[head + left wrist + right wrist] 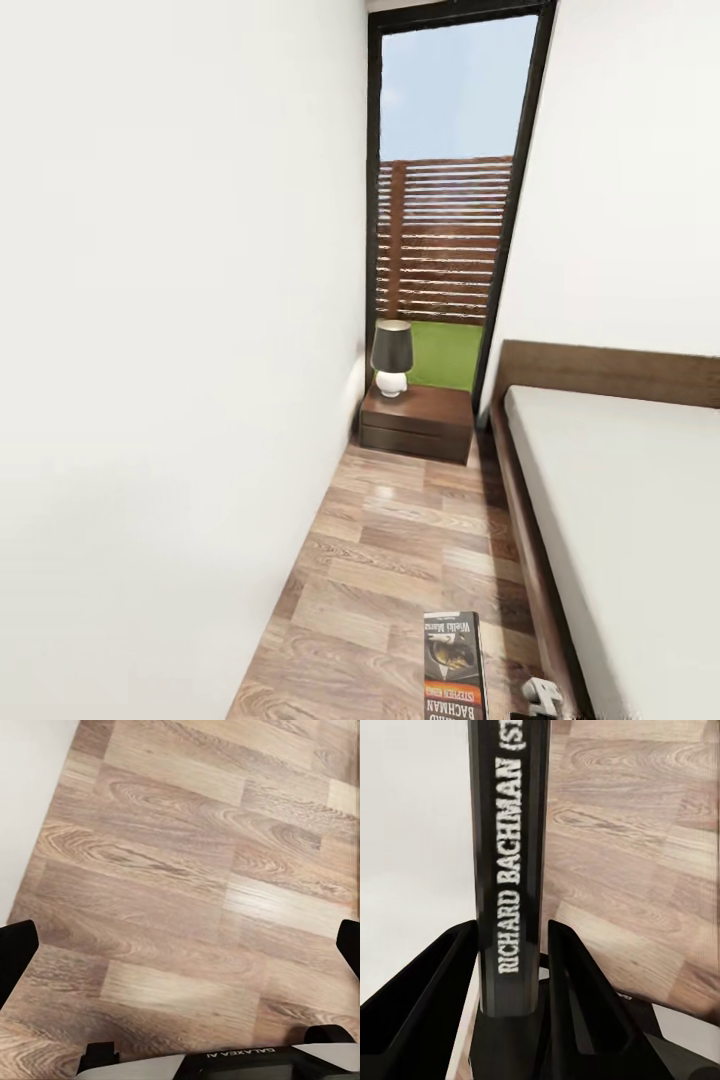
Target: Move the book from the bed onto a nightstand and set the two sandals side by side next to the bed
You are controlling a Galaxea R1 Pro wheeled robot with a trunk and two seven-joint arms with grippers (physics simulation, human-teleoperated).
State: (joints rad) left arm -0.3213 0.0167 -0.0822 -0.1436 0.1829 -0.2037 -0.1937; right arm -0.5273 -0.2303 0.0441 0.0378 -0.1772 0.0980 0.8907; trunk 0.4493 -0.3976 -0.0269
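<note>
A narrow strip of wood-plank floor runs up the middle of the head view, with a white wall filling the left; one bed, off-white mattress in a dark frame, lies along the right edge; one nightstand stands at centre, against the foot of a tall window, just beside the bed's headboard; one lamp with a dark shade sits on it. One book shows at the bottom centre of the head view, above the floor and left of the bed frame; in the right wrist view the right end effector grips it, two black fingers pressed to either side of the spine lettered "RICHARD BACHMAN". In the left wrist view the left end effector is spread wide, holding nothing, over bare planks.
</note>
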